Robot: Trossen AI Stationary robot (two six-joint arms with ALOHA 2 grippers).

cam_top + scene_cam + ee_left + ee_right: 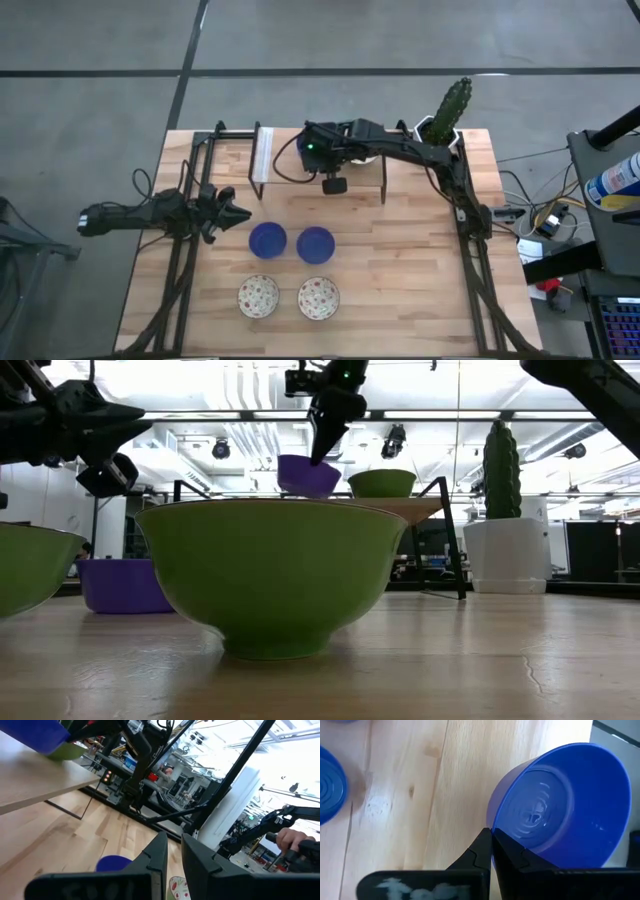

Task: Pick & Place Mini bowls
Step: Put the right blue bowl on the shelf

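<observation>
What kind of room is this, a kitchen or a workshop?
Most likely a robotics lab or workshop, not a kitchen. Two dark robot arms work at a wooden table on a bare concrete floor, the right hand gripping a blue bowl. Behind it, ceiling ducts, equipment racks and a person's hand show.

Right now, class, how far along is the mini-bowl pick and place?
Looks done: two blue bowls and two floral bowls gridded on the table. In hand: the right gripper pinches the rim of a third blue bowl. Left: one bowl on the shelf. The left gripper waits beside.
</observation>
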